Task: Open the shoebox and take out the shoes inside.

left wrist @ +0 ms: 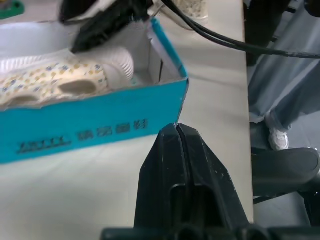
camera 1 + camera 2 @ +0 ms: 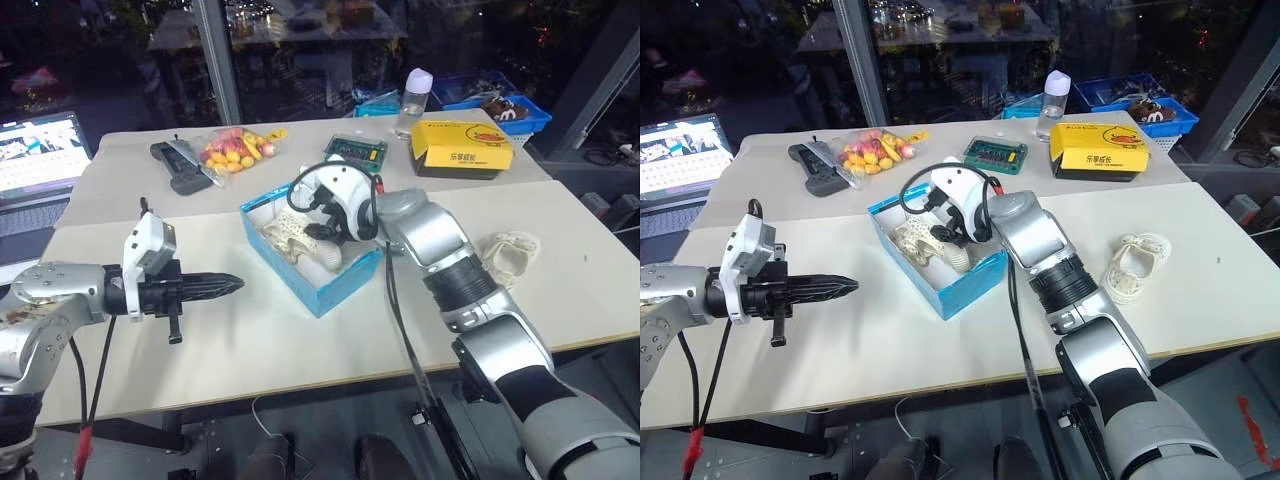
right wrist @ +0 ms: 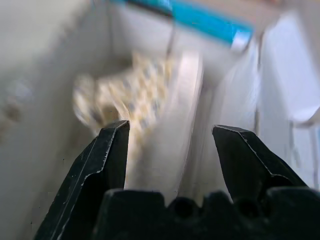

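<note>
Right pincer (image 3: 170, 145), jaws spread and empty, hangs over the open shoebox (image 2: 970, 285) mid-table (image 2: 890, 330); I count one shoe (image 2: 923, 240) inside, one (image 2: 1135, 265) out beside my arm. Left pincer (image 2: 845, 287) is closed, empty. Yellow box (image 2: 1100, 150) behind.

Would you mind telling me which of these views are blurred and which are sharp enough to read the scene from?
Right wrist view: smeared, the shoe in the shoebox a streaked blur between the open fingers of the right gripper. Left wrist view: the shut left gripper crisp, the box lettering soft. Both eye views: evenly lit and sharp on the table, windows behind dark with reflections.
</note>
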Motion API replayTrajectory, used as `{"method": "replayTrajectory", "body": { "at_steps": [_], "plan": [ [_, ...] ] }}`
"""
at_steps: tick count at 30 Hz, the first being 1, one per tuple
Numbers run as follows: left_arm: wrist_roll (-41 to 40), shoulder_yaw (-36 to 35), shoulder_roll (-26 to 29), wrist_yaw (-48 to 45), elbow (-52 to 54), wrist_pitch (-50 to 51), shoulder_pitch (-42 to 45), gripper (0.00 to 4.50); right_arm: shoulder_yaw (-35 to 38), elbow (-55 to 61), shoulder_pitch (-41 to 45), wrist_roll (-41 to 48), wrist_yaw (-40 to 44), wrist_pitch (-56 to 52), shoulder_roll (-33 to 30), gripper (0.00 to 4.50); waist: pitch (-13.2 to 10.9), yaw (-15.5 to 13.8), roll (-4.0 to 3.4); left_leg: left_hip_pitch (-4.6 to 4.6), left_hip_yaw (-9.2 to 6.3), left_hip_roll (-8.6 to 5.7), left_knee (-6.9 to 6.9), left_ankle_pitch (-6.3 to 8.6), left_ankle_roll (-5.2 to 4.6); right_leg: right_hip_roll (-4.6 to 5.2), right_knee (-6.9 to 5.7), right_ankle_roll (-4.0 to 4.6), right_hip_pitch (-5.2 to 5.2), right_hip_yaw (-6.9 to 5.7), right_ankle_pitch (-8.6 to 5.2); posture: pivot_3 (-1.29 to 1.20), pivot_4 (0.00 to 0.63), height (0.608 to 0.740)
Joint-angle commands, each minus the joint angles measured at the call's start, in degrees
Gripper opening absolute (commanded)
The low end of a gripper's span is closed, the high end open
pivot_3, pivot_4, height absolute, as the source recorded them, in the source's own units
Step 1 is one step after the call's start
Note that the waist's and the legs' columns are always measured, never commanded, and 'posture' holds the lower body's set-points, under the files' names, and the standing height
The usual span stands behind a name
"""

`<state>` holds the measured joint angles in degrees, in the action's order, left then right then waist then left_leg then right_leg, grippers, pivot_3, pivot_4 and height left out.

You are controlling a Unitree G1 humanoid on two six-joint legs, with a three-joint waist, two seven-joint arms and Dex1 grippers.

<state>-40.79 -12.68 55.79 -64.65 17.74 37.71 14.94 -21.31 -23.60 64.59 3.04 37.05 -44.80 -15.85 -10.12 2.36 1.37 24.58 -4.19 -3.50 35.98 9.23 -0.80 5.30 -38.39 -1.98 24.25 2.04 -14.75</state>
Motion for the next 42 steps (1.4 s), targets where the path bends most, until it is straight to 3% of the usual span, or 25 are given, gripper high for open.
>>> {"method": "replayTrajectory", "body": {
  "at_steps": [1,16,17,20,24,27,34,38,42],
  "plan": [
    [-1.2,-3.2,0.7,0.8,2.7,0.1,-0.6,0.00,-1.6,-3.4,0.7,-3.3,0.6,4.3,0.2,3.17,0.0,0.1,0.01,-0.01,0.00,0.01,-0.02,0.00,0.00,-0.02,-0.01,0.00,0.02,0.01,0.00,0.00,0.150,0.723],
    [-1.5,-3.6,0.8,1.6,2.6,0.6,-0.1,0.00,-5.8,-8.3,-2.6,-5.2,7.7,5.2,4.9,3.17,0.1,0.2,0.19,-0.50,0.00,0.21,0.01,-0.09,0.14,-0.22,-0.25,0.10,-0.22,0.02,0.07,0.00,0.150,0.723],
    [-1.5,-3.5,0.8,1.7,2.6,0.6,0.0,0.00,-5.6,-9.0,-2.5,-5.5,7.7,5.6,5.1,2.67,0.2,0.2,0.23,-0.55,0.00,0.21,0.00,-0.08,0.15,-0.23,-0.23,0.10,-0.23,0.02,0.07,0.00,0.150,0.723],
    [-1.6,-3.4,0.6,1.8,2.6,0.7,0.3,0.00,-5.3,-10.5,-2.0,-6.7,7.0,7.4,5.3,1.83,0.2,0.3,0.24,-0.74,0.00,0.22,-0.02,-0.08,0.15,-0.23,-0.22,0.10,-0.30,0.03,0.06,0.00,0.150,0.723],
    [-1.7,-3.4,0.6,1.9,2.7,0.7,0.3,0.00,-4.6,-10.9,-1.7,-7.2,6.5,8.2,5.3,1.08,0.2,0.3,0.24,-0.98,0.00,0.26,-0.03,-0.08,0.15,-0.25,-0.18,0.10,-0.54,0.02,0.06,0.00,0.150,0.723],
    [-1.7,-3.3,0.5,2.1,2.7,0.8,0.5,0.00,-3.7,-10.4,-1.5,-7.6,6.1,8.6,5.2,0.86,0.2,0.3,0.24,-1.31,0.00,0.30,-0.10,-0.07,0.16,-0.28,-0.07,0.09,-1.06,0.00,0.05,0.00,0.150,0.723],
    [-1.7,-3.0,0.5,2.2,2.6,0.9,0.5,0.00,7.8,2.8,3.4,-2.8,3.5,7.4,3.2,0.86,0.1,0.2,0.22,-0.94,-0.01,0.30,-0.10,-0.08,0.16,-0.28,0.03,0.10,-0.78,-0.01,0.06,0.00,0.150,0.723],
    [-1.7,-2.9,0.4,2.2,2.6,0.9,0.5,0.00,14.3,13.5,5.7,1.4,3.6,0.3,-0.1,0.86,0.1,0.2,0.21,0.03,-0.01,0.26,-0.08,-0.11,0.19,-0.26,-0.18,0.12,0.27,0.03,0.09,0.00,0.150,0.723],
    [-1.5,-2.7,0.3,2.2,2.5,0.7,0.4,0.00,23.1,19.6,6.3,4.3,-0.8,-9.4,-4.1,0.86,0.1,0.1,0.22,0.29,0.00,0.23,-0.13,0.06,0.17,-0.19,-0.02,0.12,0.46,-0.01,0.08,0.00,0.150,0.723]
  ]
}}
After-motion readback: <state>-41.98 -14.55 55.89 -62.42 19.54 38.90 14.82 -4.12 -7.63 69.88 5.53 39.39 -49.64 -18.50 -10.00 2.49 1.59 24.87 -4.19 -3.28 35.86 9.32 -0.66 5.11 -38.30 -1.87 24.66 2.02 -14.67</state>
